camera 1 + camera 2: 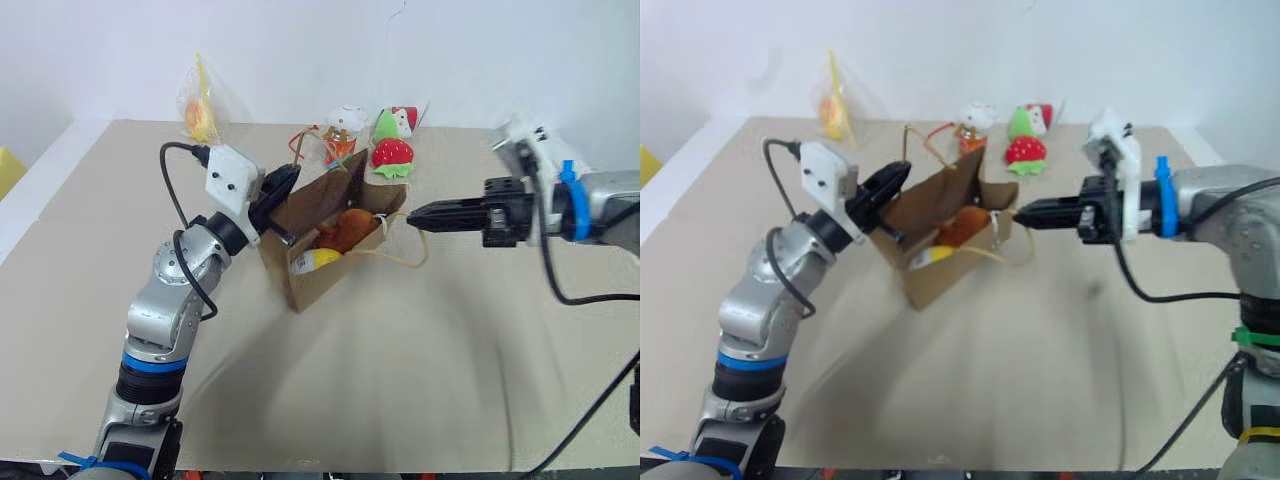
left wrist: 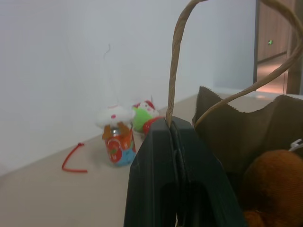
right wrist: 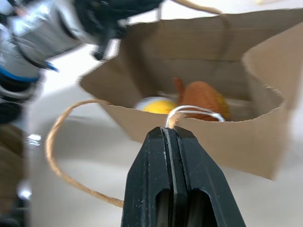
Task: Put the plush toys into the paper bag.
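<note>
The brown paper bag [image 1: 318, 286] stands open at the middle of the table. Inside lie the two plush toys: the brown monkey [image 1: 347, 228] and the white egg with a yellow end [image 1: 318, 260]. My left gripper [image 1: 292, 175] is shut on the bag's far cord handle [image 2: 176, 61], holding it up at the bag's left side. My right gripper [image 1: 412, 216] is shut on the other cord handle [image 3: 57, 142], right at the bag's near rim. The right wrist view looks into the bag at the yellow end of the egg [image 3: 158, 105] and the monkey [image 3: 201, 97].
Behind the bag stand a red strawberry plush [image 1: 392, 155], a white-topped cup toy [image 1: 344, 130] and a red cord [image 2: 71, 161]. A clear plastic bag [image 1: 200, 108] stands at the back left. The tan table [image 1: 420, 380] stretches out bare in front of the bag.
</note>
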`<control>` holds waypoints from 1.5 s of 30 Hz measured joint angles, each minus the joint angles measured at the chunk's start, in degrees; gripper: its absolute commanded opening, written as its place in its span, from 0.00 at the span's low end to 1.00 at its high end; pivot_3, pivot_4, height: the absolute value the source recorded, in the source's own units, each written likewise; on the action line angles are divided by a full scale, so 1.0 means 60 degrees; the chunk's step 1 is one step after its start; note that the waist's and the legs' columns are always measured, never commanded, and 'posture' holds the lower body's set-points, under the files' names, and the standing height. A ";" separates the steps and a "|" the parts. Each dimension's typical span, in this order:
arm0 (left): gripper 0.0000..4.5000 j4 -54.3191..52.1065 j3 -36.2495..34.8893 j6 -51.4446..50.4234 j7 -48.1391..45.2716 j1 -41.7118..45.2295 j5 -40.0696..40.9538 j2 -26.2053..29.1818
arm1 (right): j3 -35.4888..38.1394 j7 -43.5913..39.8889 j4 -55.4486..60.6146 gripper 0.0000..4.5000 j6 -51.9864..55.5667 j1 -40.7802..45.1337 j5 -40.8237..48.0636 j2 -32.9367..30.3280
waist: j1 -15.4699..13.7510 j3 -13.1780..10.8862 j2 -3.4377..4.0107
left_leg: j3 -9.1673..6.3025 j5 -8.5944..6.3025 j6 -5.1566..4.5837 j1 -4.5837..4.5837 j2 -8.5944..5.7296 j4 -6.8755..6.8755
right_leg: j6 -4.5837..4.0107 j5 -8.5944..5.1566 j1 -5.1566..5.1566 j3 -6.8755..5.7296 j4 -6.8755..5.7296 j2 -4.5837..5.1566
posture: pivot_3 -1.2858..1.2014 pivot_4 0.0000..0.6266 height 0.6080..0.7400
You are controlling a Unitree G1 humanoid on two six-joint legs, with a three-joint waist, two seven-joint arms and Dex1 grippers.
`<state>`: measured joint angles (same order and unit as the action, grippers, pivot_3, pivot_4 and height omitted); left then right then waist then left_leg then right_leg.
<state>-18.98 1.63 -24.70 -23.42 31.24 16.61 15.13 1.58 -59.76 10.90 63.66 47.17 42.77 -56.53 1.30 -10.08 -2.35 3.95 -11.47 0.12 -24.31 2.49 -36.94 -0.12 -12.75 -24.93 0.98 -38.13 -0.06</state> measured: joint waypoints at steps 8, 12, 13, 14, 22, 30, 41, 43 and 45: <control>0.17 0.0064 0.0073 0.0345 -0.0403 -0.0253 0.0186 0.0069 | -0.0819 0.0583 -0.1846 0.27 -0.2732 0.0354 -0.1909 0.1652 | -0.0012 0.0000 0.0001 | 0.0012 -0.0001 0.0001 -0.0011 -0.0001 -0.0002 | 0.0001 0.0002 -0.0010 0.0008 -0.0001 0.0005 | 0.52 0.24 1.00; 0.60 -0.0035 0.0037 0.0303 -0.0583 -0.0268 0.0385 0.0200 | -0.0549 0.0280 -0.1859 0.69 -0.3064 0.0761 -0.1699 0.1945 | -0.0008 0.0000 0.0001 | 0.0007 -0.0001 0.0000 -0.0012 0.0002 -0.0001 | 0.0001 0.0002 -0.0011 0.0004 -0.0001 0.0002 | 0.52 0.24 1.00; 0.70 -0.0042 0.0019 0.0297 -0.0606 -0.0284 0.0412 0.0278 | -0.0425 0.0154 -0.1856 0.81 -0.3116 0.0849 -0.1605 0.1944 | -0.0011 0.0000 0.0001 | 0.0004 -0.0001 0.0000 -0.0011 0.0003 -0.0002 | 0.0001 0.0002 -0.0010 0.0001 -0.0002 0.0001 | 0.52 0.24 1.00; 0.82 -0.0042 0.0009 0.0292 -0.0628 -0.0297 0.0416 0.0326 | -0.0321 0.0087 -0.1854 0.92 -0.3149 0.0886 -0.1542 0.1943 | -0.0012 0.0000 0.0001 | 0.0005 -0.0001 0.0000 -0.0011 0.0003 -0.0002 | -0.0001 0.0003 -0.0009 0.0001 -0.0002 0.0002 | 0.52 0.24 1.00; 0.97 -0.0047 -0.0407 0.0187 -0.1039 -0.0300 0.0841 0.0941 | 0.0645 -0.0352 -0.2227 1.00 -0.3203 0.1404 -0.1177 0.1334 | -0.0014 -0.0003 0.0005 | 0.0012 -0.0001 0.0000 -0.0011 0.0003 -0.0003 | -0.0009 0.0006 -0.0011 0.0002 -0.0001 0.0004 | 0.52 0.24 1.00; 1.00 -0.0732 -0.1894 -0.0753 -0.2462 -0.0823 0.2923 0.2603 | 0.1158 -0.2350 -0.2049 0.67 -0.2305 -0.0462 -0.0693 -0.1270 | -0.0006 -0.0001 0.0015 | 0.0023 -0.0009 -0.0007 -0.0002 -0.0002 0.0021 | -0.0012 -0.0020 -0.0012 0.0006 0.0003 0.0035 | 0.52 0.24 1.00; 1.00 -0.1450 -0.2022 -0.1066 -0.3686 -0.2341 0.3925 0.3572 | 0.0101 -0.1189 0.2120 0.01 -0.1086 -0.1895 0.0683 0.0406 | 0.0035 0.0000 0.0013 | 0.0025 0.0034 0.0042 0.0031 0.0046 0.0015 | -0.0040 0.0031 -0.0011 0.0003 -0.0009 -0.0038 | 0.52 0.24 1.00; 1.00 -0.1436 -0.2044 -0.0936 -0.3681 -0.2359 0.3862 0.3585 | -0.0328 -0.0719 0.2301 0.01 -0.1264 -0.1824 0.0464 0.0964 | 0.0033 0.0000 0.0012 | 0.0027 0.0038 0.0044 0.0029 0.0046 0.0014 | -0.0038 0.0036 -0.0012 0.0005 -0.0008 -0.0039 | 0.52 0.24 1.00; 1.00 -0.1436 -0.2087 -0.0563 -0.3685 -0.2374 0.3599 0.3611 | -0.1029 -0.0033 0.2385 0.01 -0.1687 -0.1736 -0.0121 0.1752 | 0.0023 0.0000 0.0012 | 0.0038 0.0039 0.0044 0.0023 0.0043 0.0013 | -0.0036 0.0038 -0.0017 0.0008 -0.0008 -0.0035 | 0.52 0.24 1.00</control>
<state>-27.60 -10.89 -28.08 -45.52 17.00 38.20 36.80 -4.60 -59.96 25.21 53.53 36.75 42.04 -46.01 1.44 -10.08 -2.28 4.18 -11.23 0.38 -24.17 2.75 -36.86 -0.34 -12.52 -25.04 1.03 -38.18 -0.27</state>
